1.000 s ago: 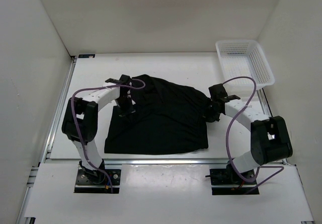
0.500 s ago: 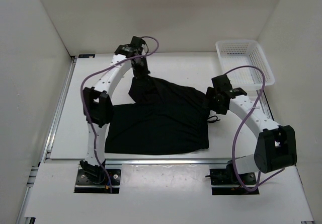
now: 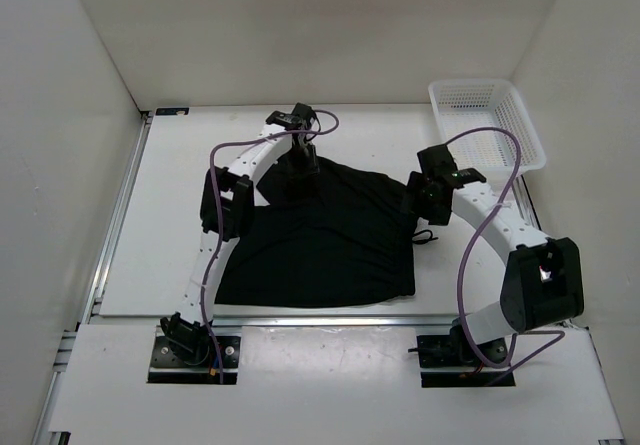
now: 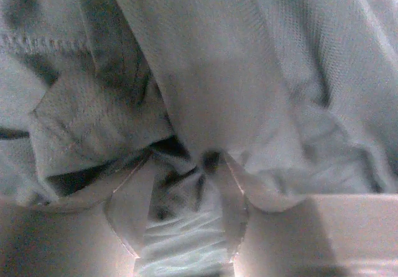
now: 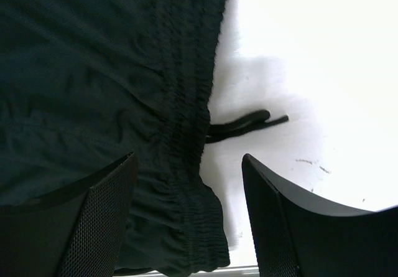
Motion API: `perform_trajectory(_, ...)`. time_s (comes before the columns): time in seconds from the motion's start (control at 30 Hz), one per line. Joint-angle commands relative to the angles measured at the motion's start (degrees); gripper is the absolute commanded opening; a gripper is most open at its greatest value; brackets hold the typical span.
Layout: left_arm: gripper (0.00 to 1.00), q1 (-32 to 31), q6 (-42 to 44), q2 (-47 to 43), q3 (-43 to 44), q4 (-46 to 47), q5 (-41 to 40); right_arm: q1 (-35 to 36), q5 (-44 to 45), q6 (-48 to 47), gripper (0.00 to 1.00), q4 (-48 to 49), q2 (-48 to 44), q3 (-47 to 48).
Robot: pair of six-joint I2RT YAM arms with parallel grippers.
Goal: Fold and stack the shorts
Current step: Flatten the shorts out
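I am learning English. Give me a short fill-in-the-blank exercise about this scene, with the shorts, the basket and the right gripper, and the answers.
The shorts are ____ in colour.
The white basket stands at the far ____ corner of the table.
The jaws of the right gripper stand ____.
Answers: black; right; open.

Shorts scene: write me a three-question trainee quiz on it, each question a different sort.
1. True or false: the shorts lie inside the basket.
2. Pick one: the right jaws are A) open and empty, B) shut on the shorts, C) shut on the basket.
3. Fill in: the cord rests on the ___, beside the waistband.
Key: 1 false; 2 A; 3 table.
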Motion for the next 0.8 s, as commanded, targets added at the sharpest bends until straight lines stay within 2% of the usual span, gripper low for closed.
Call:
perform_trajectory(0.0, 0.35, 0.4, 0.2, -0.9, 4.6, 1.5, 2.0, 0.3, 0.2, -1.5, 0.72, -0.3, 1.7, 4.3)
perform_trajectory(0.03, 0.14, 0.4, -0.3, -0.9, 4.6, 1.5, 2.0, 0.3, 0.2, -1.5, 0.72, -1.0, 2.2, 5.0)
perform_trajectory(0.07, 0.10, 0.4, -0.3, -1.5, 4.6, 1.5, 1.5, 0.3, 0.2, -2.0, 0.72, -1.0, 2.2, 6.0)
perform_trajectory(0.27, 0.10, 0.4, 0.2, -13.5, -3.4, 0.1, -3.6, 0.3, 0.7, -2.0, 0.72, -1.0, 2.8, 8.0)
perform_trajectory(0.33, 0.10, -1.0, 0.2, -17.8, -8.8, 0.1, -3.6, 0.3, 0.7, -2.0, 0.72, -1.0, 4.3, 9.4)
perform_trajectory(0.47, 0.10, -5.1, -2.3, -22.3, -18.7, 2.3, 1.4, 0.8, 0.2, -2.0, 0.72, -1.0, 7.6, 10.9)
perform_trajectory(0.5, 0.15, -6.2, -2.3, -22.3, -20.2, 3.1, 2.2, 0.8, 0.2, -1.5, 0.72, -1.0, 7.6, 11.7)
perform_trajectory(0.57, 0.30, -9.0, -2.9, -22.3, -21.9, 3.1, 2.2, 1.3, -0.4, -1.5, 0.72, -1.0, 8.2, 12.3)
perform_trajectory(0.6, 0.55, -9.5, -2.9, -22.3, -21.9, 3.1, 2.9, 1.3, -0.4, -1.5, 0.72, -1.0, 8.2, 12.3)
perform_trajectory(0.63, 0.67, -9.5, -2.9, -21.6, -21.9, 2.5, 2.9, 1.3, -0.4, -1.5, 0.72, -1.0, 8.2, 12.3)
perform_trajectory(0.7, 0.77, -9.5, -2.9, -21.6, -20.8, 1.0, 0.3, 1.3, -0.4, -1.5, 0.72, -1.0, 8.2, 12.3)
perform_trajectory(0.77, 0.77, -9.5, -2.4, -21.6, -18.2, 0.2, -1.3, 1.3, -0.4, -1.5, 0.72, -1.6, 7.6, 12.3)
